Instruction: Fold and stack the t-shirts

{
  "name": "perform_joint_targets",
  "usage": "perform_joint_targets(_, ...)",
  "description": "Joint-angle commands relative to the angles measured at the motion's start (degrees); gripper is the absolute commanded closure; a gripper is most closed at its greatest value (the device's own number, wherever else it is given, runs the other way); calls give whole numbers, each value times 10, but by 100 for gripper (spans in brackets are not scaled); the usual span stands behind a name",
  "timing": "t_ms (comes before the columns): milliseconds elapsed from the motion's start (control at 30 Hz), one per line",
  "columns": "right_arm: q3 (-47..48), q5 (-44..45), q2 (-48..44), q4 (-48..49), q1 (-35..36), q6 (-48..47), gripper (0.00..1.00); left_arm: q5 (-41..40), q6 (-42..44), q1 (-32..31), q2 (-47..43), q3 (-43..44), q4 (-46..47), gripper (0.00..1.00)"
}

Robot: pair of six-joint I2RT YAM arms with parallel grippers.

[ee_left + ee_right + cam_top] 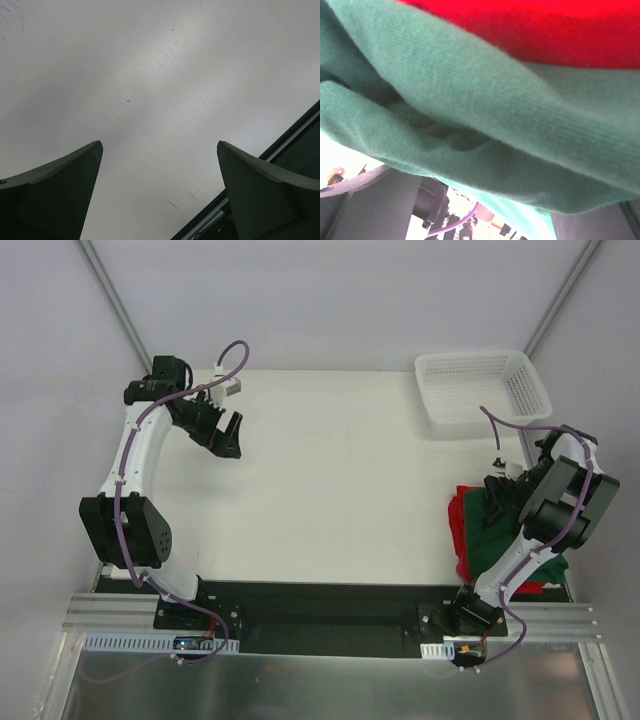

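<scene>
A: Green knit cotton fills the R wrist view: soft green t-shirt (485,115) in thick folds, bright red t-shirt (530,25) lying against it at the top edge. Cloth sits right at the lens.

B: R gripper (497,502) state?

A: Open. Finger parts show at the bottom corners of the wrist view, tips hidden by fabric. Overhead, the head is down in the pile.

B: Where's the pile?

A: Near-right part of the white table top (340,490), in front of the R arm base. Folded flat and stacked, green on top of red. Part lies hidden under the arm.

B: Step in hand?

A: Judgement only: R arm working at the green shirt, likely setting it on the stack. The green shirt is already folded and stays stacked on the red one.

B: Further out?

A: L gripper (229,435) hangs over the far-left table, jaws spread wide, nothing between them. White plastic mesh basket (482,388) at the far-right corner; no shirt seen in it.
</scene>
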Motion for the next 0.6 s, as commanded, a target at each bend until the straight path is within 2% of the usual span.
perform_joint_targets(0, 10, 2, 4, -127, -5, -8, 4, 0, 16, -5, -28, -7, -3, 1)
perform_joint_targets(567, 81, 24, 40, -139, -38, -19, 4, 3, 14, -5, -24, 0, -4, 1)
